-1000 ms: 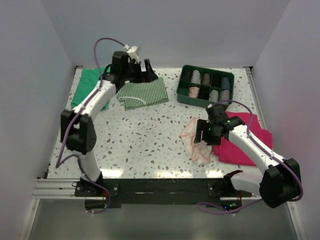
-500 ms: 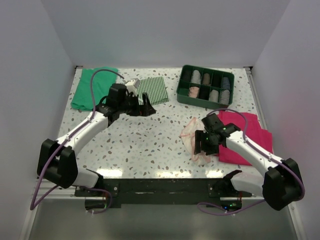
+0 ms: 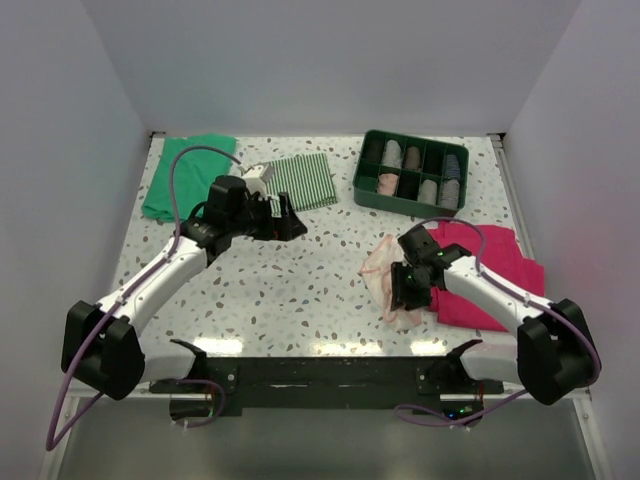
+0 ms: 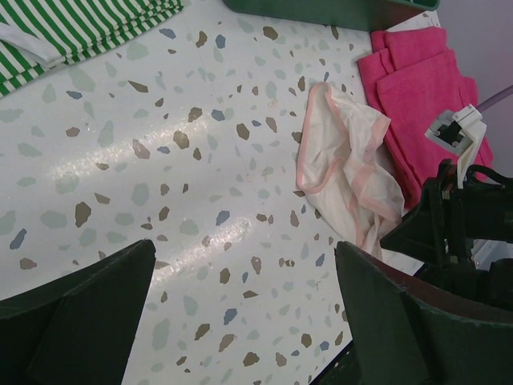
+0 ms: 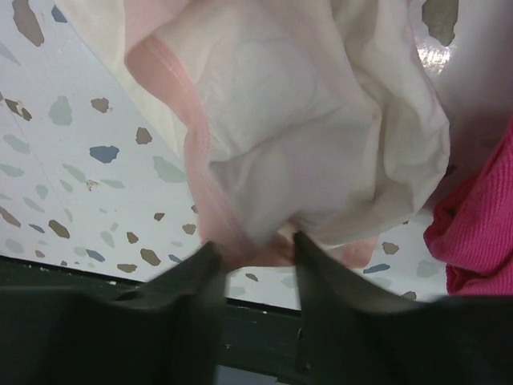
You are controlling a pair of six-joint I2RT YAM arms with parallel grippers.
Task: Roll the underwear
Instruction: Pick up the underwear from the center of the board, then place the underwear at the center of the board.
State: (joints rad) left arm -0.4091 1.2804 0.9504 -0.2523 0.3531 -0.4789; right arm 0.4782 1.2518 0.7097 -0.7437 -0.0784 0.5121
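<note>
Green tray [image 3: 410, 172] toward the far right of the speckled surface [image 3: 300, 290], divided into two rows of small compartments. In several of them, rolled garments on end: a whitish roll and a grey-brown roll in the far row, a pale pink roll at the near left, a grey roll further along the near row, blue-striped rolls at the right end. Remaining compartments dark, contents not discernible.

The underwear [image 3: 380, 270] lying loose and crumpled on the surface just on the near side of the tray, pale pink with darker pink edging, not rolled. Right up against the magenta cloth [image 3: 500, 248], which lies on the near side of the tray's right end.

Right jaws down on the part of the underwear farthest from the tray, drawn in to a narrow gap with a bunch of pink hem between, not yet pinched.

Left jaws spread wide, holding nothing, hovering over bare surface left of the tray, just beside the green-and-white striped cloth [image 3: 300, 180]. Plain green cloth [image 3: 185, 185] further left of the tray.
</note>
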